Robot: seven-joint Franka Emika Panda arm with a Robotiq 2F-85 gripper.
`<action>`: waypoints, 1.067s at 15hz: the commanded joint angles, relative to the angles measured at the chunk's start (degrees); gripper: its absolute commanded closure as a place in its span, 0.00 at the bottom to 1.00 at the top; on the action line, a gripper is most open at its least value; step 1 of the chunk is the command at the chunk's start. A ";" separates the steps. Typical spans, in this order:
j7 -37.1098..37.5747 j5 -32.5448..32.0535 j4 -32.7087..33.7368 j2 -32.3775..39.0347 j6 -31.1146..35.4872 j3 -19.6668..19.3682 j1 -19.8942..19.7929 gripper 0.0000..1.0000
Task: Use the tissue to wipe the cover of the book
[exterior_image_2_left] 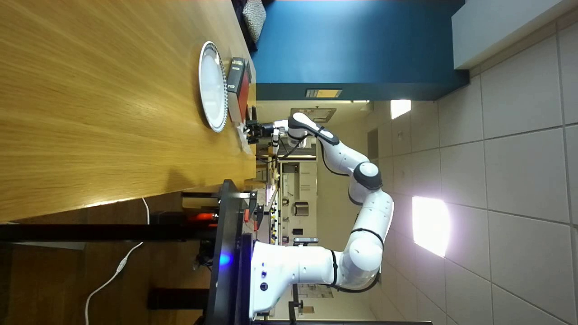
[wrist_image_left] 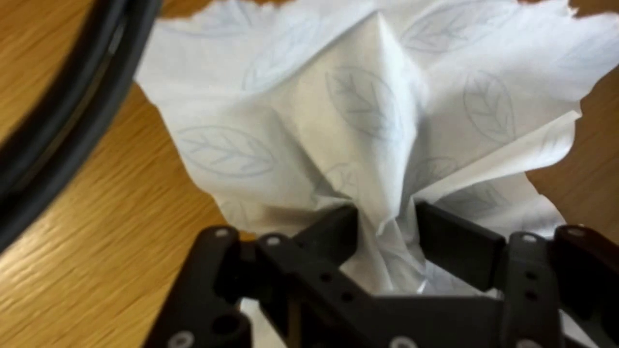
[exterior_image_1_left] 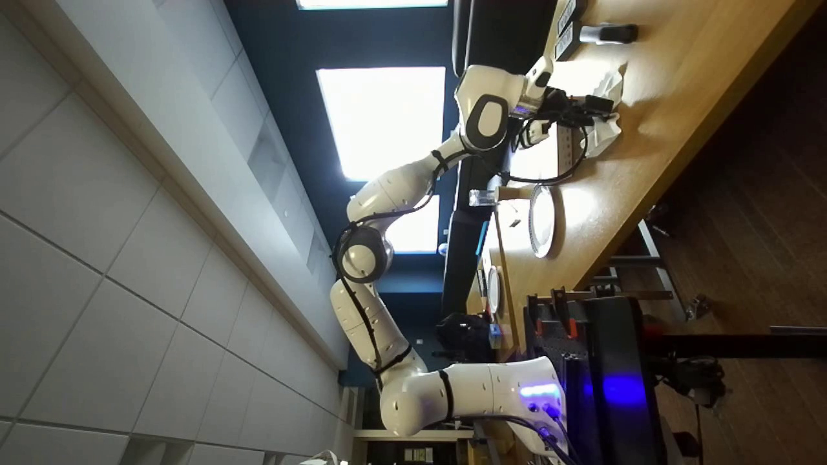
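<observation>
Spine of the book [exterior_image_2_left: 244,95] is lettered, too small to read. Tissue [wrist_image_left: 358,101]: leaf print, on worktop [wrist_image_left: 125,227] just beside book. Jaws partly closed, tissue bunched up and pinched between them.

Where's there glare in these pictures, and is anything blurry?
In an exterior view, bright panel blown out, glare on the table beside the plate; in the wrist view, table shines at lower left, black cable slightly soft, leaf print on the tissue clear.
</observation>
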 commanded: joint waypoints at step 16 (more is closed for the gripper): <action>-1.48 0.43 -6.95 -18.10 -6.72 1.30 0.49 1.00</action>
